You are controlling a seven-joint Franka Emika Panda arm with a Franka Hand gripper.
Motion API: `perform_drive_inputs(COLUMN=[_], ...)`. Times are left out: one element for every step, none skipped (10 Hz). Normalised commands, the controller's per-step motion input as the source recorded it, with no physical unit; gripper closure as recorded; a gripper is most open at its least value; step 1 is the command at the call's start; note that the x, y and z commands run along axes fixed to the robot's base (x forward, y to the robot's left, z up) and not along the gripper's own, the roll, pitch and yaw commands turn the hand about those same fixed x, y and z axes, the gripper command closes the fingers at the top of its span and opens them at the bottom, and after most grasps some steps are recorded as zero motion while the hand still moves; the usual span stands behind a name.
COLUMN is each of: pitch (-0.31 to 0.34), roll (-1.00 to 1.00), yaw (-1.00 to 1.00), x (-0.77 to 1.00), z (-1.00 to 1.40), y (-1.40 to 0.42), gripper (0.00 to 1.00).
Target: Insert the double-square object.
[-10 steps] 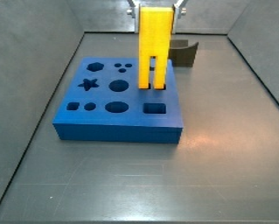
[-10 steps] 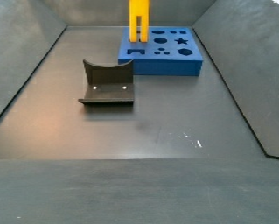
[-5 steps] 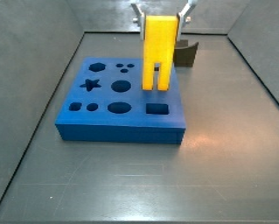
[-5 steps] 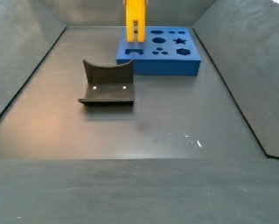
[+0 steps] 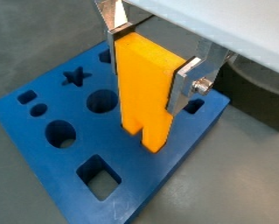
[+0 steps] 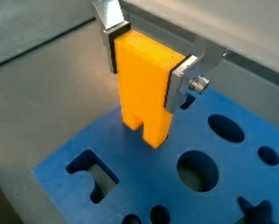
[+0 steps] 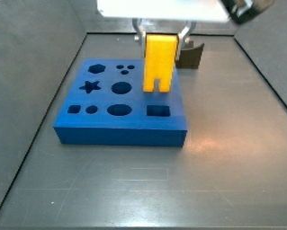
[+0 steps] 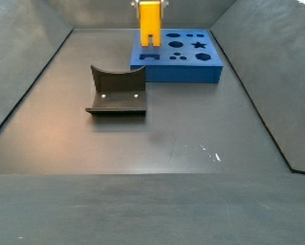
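Note:
My gripper (image 5: 149,59) is shut on the double-square object (image 5: 146,92), a tall bright yellow peg with two square legs pointing down. It stands upright in the blue block (image 5: 59,162) with shaped holes, its legs partly below the block's top face. In both side views the peg (image 7: 160,61) (image 8: 151,23) stands over the block (image 7: 119,121) (image 8: 183,61), near the edge beside the fixture. In a wrist view the gripper (image 6: 149,59) holds the peg (image 6: 148,94) by its flat upper slab.
The dark fixture (image 8: 117,93) stands on the grey floor in front of the block in a side view, and shows behind the peg in a side view (image 7: 192,57). Grey walls (image 7: 38,108) slope up round the floor.
The gripper has come lower with the peg and shifted slightly; the peg's legs now sit partly below the block's top face. The block has shifted slightly; the fixture has not moved.

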Motion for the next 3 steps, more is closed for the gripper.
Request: perform_drive_inputs(pitch=[0.000,0.000,0.000], roll=[0.19,0.00,0.00], yaw=[-0.07,0.00,0.00], x=[0.00,0.00,0.00], z=[-0.47,-0.03,0.00], y=[0.00,0.00,0.00], gripper=[1.00,1.00,1.00])
